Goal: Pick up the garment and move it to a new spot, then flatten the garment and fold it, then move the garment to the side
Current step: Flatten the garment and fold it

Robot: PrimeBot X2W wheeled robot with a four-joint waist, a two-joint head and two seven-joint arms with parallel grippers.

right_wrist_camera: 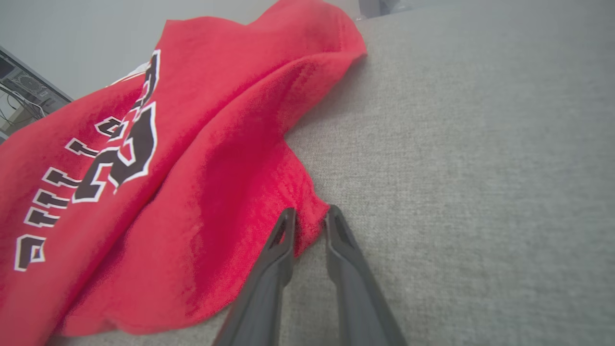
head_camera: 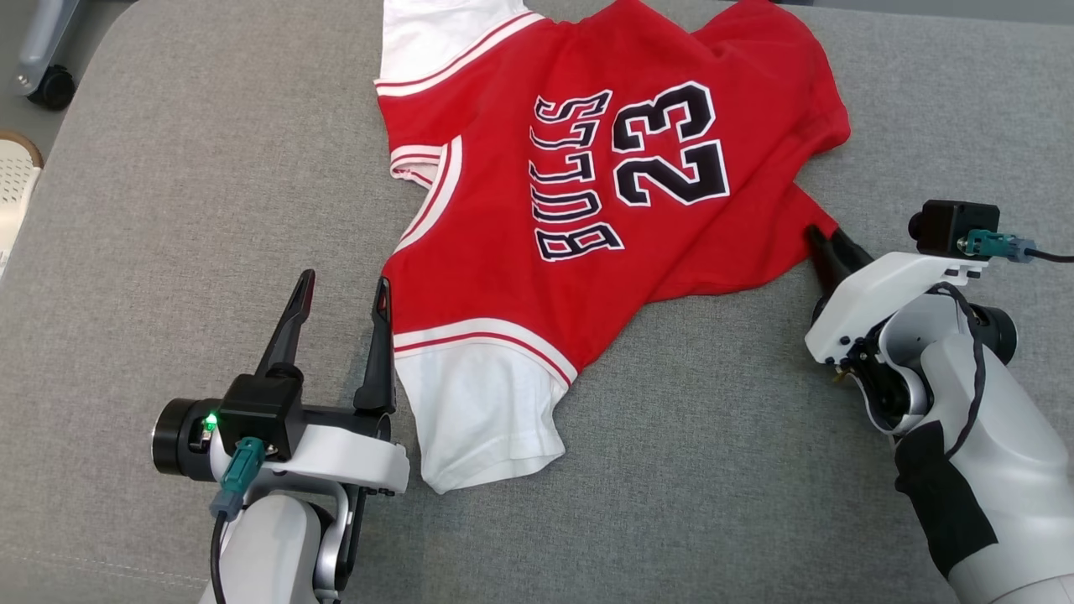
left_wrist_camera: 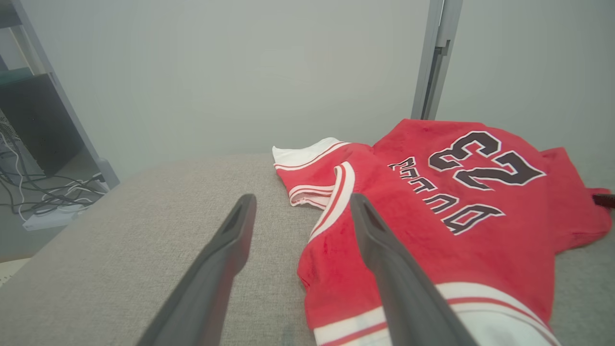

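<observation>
The garment (head_camera: 587, 210) is a red jersey with white sleeves and black "BULLS 23" lettering, spread with some wrinkles on the grey cushion (head_camera: 168, 210). My left gripper (head_camera: 346, 281) stands open beside the jersey's near left edge, its right finger right at the red hem by the white sleeve. From the left wrist, the garment (left_wrist_camera: 432, 230) lies right of my left gripper (left_wrist_camera: 302, 199). My right gripper (head_camera: 825, 233) has its fingers drawn close on the jersey's red right corner. The right wrist camera has that corner of the garment (right_wrist_camera: 168, 168) pinched between the tips of my right gripper (right_wrist_camera: 311, 211).
Bare grey cushion stretches left of the jersey and toward me. A castor wheel (head_camera: 50, 84) and a white perforated object (head_camera: 13, 184) sit past the cushion's left edge. The left wrist view has a shelf with cables (left_wrist_camera: 38, 192) and a metal post (left_wrist_camera: 435, 57) behind.
</observation>
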